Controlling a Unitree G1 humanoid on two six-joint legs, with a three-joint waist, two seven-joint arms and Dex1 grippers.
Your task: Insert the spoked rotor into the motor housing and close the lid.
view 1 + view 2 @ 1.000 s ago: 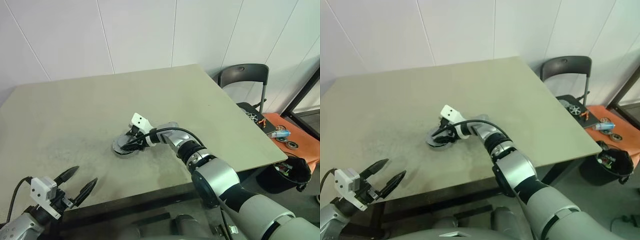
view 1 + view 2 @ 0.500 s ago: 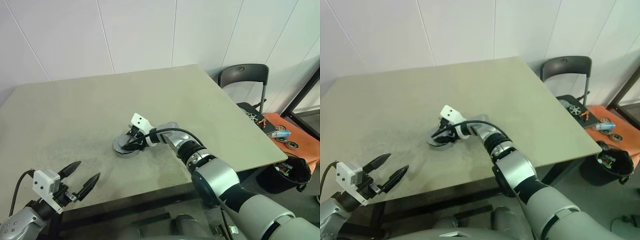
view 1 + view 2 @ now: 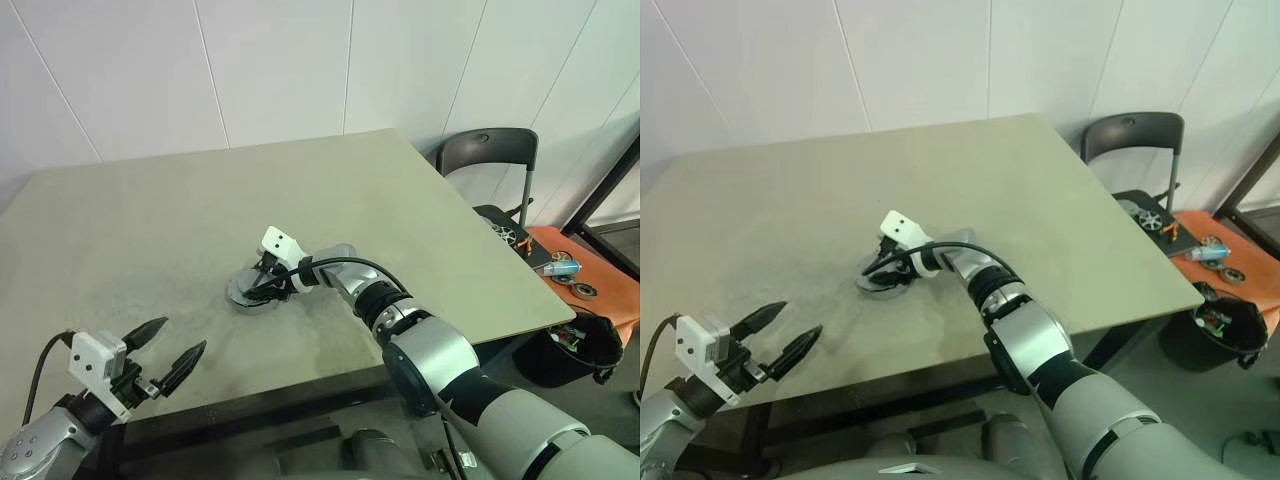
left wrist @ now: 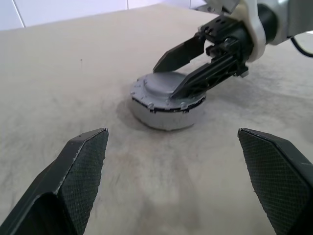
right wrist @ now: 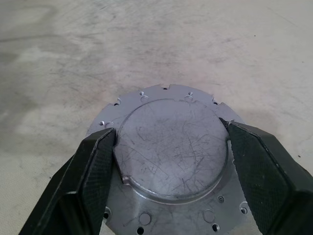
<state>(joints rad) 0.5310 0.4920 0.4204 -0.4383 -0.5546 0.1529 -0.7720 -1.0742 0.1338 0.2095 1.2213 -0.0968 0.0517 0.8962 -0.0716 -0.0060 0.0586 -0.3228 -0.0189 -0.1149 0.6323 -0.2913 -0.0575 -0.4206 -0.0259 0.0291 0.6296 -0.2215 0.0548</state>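
You have a plain white panelled wall behind a wide, pale grey-green desk [image 3: 150, 210], with a dark chair [image 3: 487, 150] off its far right corner and an orange surface with small parts [image 3: 575, 270] beside that. Near the middle of the desk sits the round grey assembly: the lid [image 5: 173, 147], a scratched metal disc with a raised centre and a rim of small holes and notches, lies flat on top of the motor housing [image 4: 166, 113], whose low grey wall you can see in the left wrist view. The windings and the rotor are hidden under the lid.

Your right claw [image 5: 171, 152] reaches in from the right and points leftward, tilted down onto the lid. Its two black fingers [image 5: 88, 171] straddle the raised centre, one pressed against each side, so it is clamped on the lid.

Your left claw [image 3: 165, 345] hangs at the near left edge of the desk, well apart from the assembly, fingers [image 4: 80, 156] spread wide and holding nothing. It points across the desk toward the housing.
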